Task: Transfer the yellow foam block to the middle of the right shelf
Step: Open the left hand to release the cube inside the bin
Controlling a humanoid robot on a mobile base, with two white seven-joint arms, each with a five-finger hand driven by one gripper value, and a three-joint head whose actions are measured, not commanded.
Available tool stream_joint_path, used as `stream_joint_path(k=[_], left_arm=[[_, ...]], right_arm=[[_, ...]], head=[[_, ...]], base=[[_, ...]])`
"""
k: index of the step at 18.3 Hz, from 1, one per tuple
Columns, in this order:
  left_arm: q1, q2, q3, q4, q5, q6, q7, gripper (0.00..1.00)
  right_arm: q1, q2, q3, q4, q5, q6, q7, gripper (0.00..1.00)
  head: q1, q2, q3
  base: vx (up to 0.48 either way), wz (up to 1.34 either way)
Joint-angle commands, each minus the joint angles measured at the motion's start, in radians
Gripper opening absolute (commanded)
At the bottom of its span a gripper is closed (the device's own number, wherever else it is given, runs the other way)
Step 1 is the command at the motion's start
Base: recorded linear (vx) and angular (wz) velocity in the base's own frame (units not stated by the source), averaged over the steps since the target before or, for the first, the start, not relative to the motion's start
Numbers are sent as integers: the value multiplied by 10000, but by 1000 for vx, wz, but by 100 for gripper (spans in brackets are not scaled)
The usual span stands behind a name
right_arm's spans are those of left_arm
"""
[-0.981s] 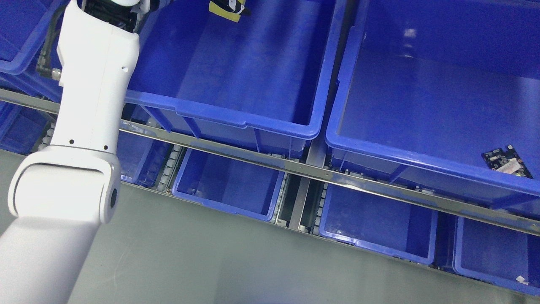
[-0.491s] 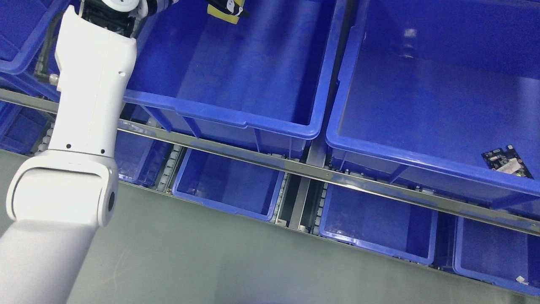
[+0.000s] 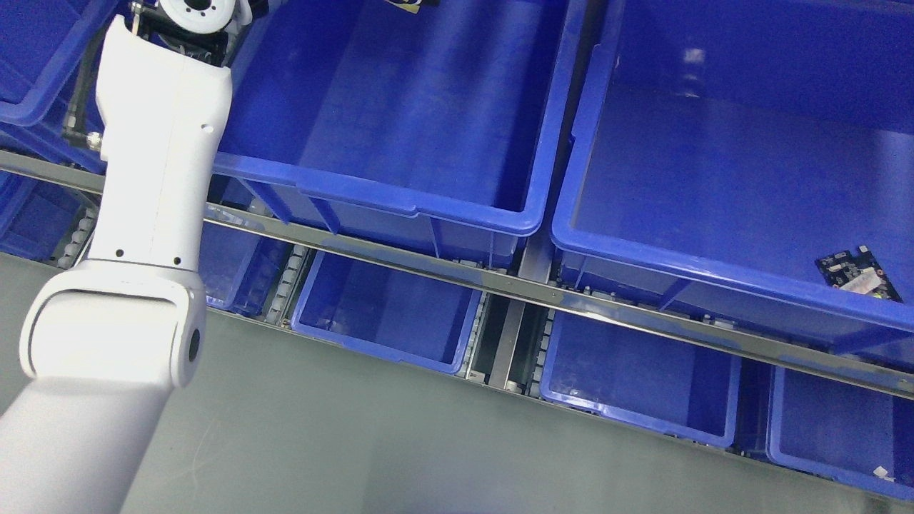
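the fingers of the left hand are almost wholly cut off by the top edge, so whether they are spread, curled or gripping cannot be told; only a dark sliver shows beside a scrap of the yellow foam block [image 3: 408, 4], itself nearly out of the picture. that scrap sits at the far end of the middle blue bin [image 3: 400, 207] on the upper shelf level, and whether it touches the bin floor is unclear. the left arm [image 3: 153, 164], white and jointed, rises from the lower left past the metal shelf rail [image 3: 514, 285], hiding part of the bins behind it. the bin to the right [image 3: 714, 275] holds a small circuit board [image 3: 857, 275] near its front wall. lower bins [image 3: 385, 314] lie under the rail, some cut off at the right edge.
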Motion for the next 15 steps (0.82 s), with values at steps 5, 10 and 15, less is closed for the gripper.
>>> stream_joint_path(k=[5, 10, 15], left_arm=[[-4, -324, -379, -87, 21, 2363, -386, 100], [71, -456, 922, -195, 82, 1829, 1164, 100], [209, -456, 774, -102, -9, 1936, 1180, 100]], right_arm=[[16, -175, 0, -175, 31, 3, 4, 100], [16, -175, 0, -175, 31, 3, 4, 100], [16, -175, 0, -175, 31, 3, 4, 100]], head=[[0, 0, 0], [0, 0, 0], [0, 0, 0]], base=[[0, 0], [0, 0], [0, 0]])
